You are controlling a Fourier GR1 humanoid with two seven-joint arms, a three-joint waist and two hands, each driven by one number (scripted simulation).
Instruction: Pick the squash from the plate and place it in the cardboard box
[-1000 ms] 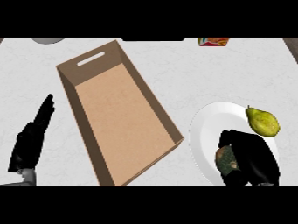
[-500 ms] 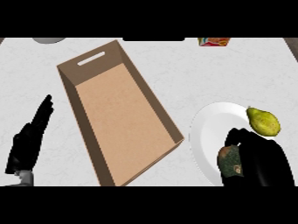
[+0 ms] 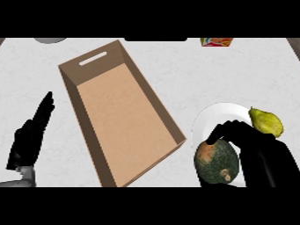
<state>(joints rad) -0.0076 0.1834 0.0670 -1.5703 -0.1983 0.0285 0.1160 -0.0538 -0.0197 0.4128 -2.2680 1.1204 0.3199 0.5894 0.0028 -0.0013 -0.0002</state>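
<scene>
The right hand (image 3: 259,143), at the lower right of the frame, curls its fingers over the top of the squash (image 3: 217,161), grasping it. The squash is a rounded, dark green thing with an orange-brown patch on its upper left side and a paler spot lower down; it is held in the right hand, lifted above the left part of the white plate (image 3: 212,115). Just right of the hand a yellow-green pear (image 3: 266,121) lies on the plate. Left of the plate the open cardboard box (image 3: 123,114) stretches slantwise across the middle of the frame, with a slot handle in its upper wall. At the lower left the left hand (image 3: 30,140) rests released, fingers straight, on the white worktop (image 3: 178,70). At the top edge show a grey round thing (image 3: 51,40) and an orange packet (image 3: 216,41)
</scene>
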